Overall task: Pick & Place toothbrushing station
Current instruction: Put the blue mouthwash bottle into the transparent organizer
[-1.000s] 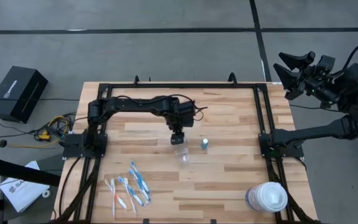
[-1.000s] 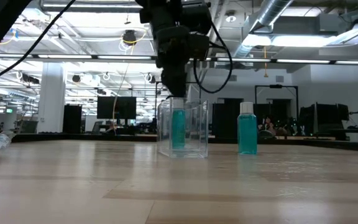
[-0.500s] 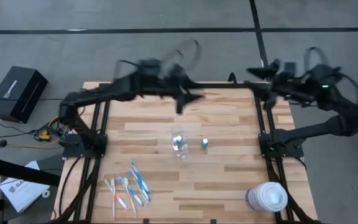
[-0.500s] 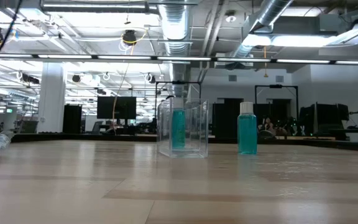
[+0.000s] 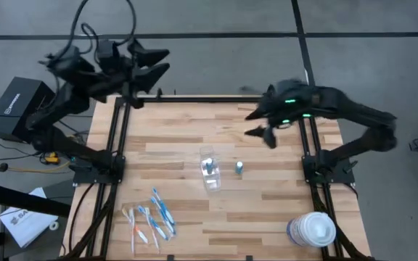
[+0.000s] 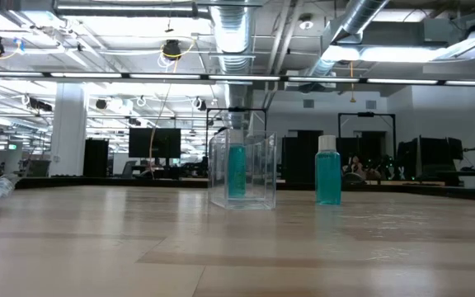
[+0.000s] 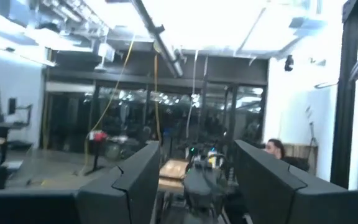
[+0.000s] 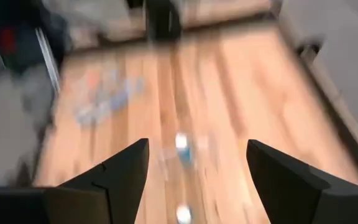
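Note:
A small clear plastic cup [image 5: 209, 174] stands upright on the wooden table with one teal tube [image 6: 236, 171] upright inside it. A second teal tube [image 5: 239, 168] stands on its base on the table just right of the cup, and also shows in the low view [image 6: 328, 173]. Several toothbrushes [image 5: 151, 217] lie flat near the front left. My left gripper [image 5: 154, 63] is open and empty, raised beyond the table's far left corner. My right gripper [image 5: 255, 123] is open and empty above the far right of the table, behind the second tube.
A big round white-lidded tub [image 5: 312, 230] stands at the front right corner. A black frame [image 5: 209, 100] rims the table. A black box [image 5: 22, 107] sits on the floor to the left. Bare wood lies between the cup and the near edge.
My left gripper has risen from just above the cup and swung away past the table's far left corner; the tube stays upright in the cup. My right gripper has swung in from beyond the far right corner to above the table, toward the second tube.

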Available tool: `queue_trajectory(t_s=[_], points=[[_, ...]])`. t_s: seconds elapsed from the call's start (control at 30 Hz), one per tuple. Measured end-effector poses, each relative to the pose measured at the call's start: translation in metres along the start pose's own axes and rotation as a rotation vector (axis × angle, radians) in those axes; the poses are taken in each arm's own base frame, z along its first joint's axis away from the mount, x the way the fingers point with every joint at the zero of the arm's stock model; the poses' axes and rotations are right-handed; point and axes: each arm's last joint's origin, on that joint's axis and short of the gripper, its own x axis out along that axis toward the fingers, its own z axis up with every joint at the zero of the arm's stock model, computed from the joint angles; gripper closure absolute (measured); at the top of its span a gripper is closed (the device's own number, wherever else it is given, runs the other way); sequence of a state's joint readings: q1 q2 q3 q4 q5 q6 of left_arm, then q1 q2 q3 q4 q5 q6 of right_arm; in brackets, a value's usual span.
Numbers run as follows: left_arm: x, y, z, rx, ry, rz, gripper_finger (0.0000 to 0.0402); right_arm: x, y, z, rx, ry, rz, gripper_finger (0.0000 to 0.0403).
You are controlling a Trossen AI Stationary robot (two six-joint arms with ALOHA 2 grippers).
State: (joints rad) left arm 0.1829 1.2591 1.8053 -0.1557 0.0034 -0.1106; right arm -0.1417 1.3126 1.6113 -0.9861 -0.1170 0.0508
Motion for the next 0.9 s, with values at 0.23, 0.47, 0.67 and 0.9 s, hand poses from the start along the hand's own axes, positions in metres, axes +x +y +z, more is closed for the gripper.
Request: queue_trajectory(t_s=[0.23,0.47,0.67,0.9], points=[[-0.009,0.002,-0.011,0.028,0.163,0.049,0.0209,0.063,-0.009,0.0,-0.119,0.476,0.033,0.0143],[-0.01,0.012,-0.026,0.066,0.312,0.1,0.0209,0.106,-0.011,-0.009,-0.073,0.646,0.103,0.0145],[-0.014,0.02,-0.026,0.101,0.338,0.111,0.0209,0.132,-0.013,-0.013,-0.048,0.688,0.115,0.0176],[-0.029,0.023,-0.014,0.098,0.329,0.111,0.0209,0.15,-0.019,-0.035,0.034,0.72,0.142,0.0214]])
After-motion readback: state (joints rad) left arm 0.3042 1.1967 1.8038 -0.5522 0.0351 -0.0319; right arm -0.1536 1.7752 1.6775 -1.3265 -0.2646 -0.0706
